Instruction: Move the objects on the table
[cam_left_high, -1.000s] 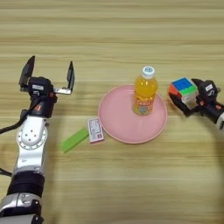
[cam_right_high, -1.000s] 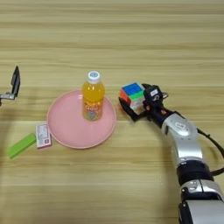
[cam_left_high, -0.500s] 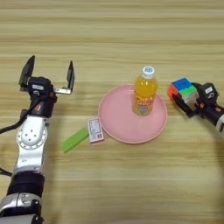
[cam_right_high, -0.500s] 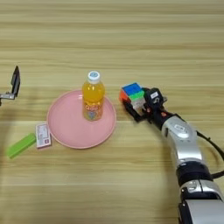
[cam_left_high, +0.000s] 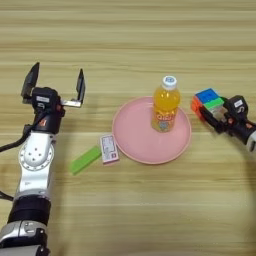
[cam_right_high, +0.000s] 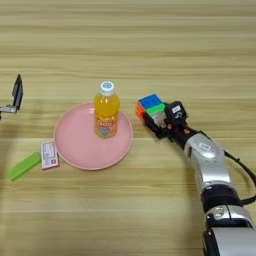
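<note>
Seemingly the right gripper (cam_right_high: 156, 120) clasps the puzzle cube (cam_right_high: 151, 105) beside the plate (cam_right_high: 75, 150).

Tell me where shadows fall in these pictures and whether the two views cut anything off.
Left eye view: soft shadow right of the bottle on the plate; right arm cropped. Right eye view: left end effector cropped at the edge; right end effector fully shown.

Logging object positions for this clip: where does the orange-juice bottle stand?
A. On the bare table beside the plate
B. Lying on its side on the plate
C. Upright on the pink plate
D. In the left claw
C: the orange-juice bottle stands upright, cap up, on the pink plate.
</note>
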